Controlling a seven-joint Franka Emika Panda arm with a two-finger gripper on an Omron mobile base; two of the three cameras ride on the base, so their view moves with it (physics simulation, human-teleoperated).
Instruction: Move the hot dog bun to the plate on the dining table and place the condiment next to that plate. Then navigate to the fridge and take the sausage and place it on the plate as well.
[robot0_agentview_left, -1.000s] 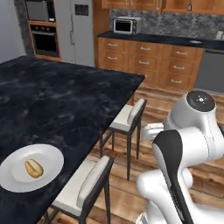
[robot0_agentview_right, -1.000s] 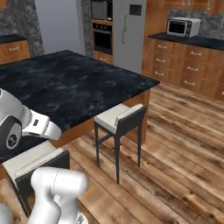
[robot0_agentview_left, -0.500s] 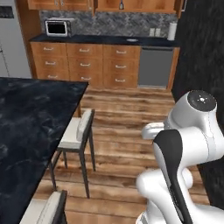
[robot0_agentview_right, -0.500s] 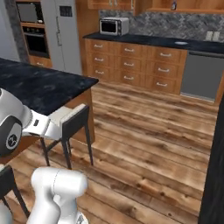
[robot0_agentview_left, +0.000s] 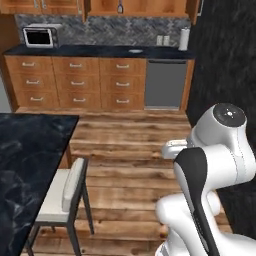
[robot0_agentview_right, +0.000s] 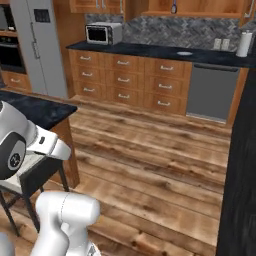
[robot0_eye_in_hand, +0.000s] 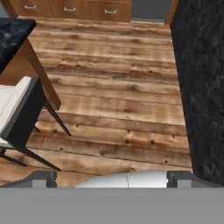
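With the gripper (robot0_eye_in_hand: 111, 177) spread wide and empty over bare floor, the fridge (robot0_agentview_right: 39, 47) at ten o'clock and the dining table (robot0_agentview_left: 27, 165) at eight, a careless swing could clip the stool (robot0_agentview_left: 62, 197).

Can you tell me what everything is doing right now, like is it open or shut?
gripper: open, holding nothing
fridge: doors shut
microwave: door shut
dishwasher: shut
drawers: all pushed in
stool: upright, beside the dining table
paper towel roll: standing upright on the counter
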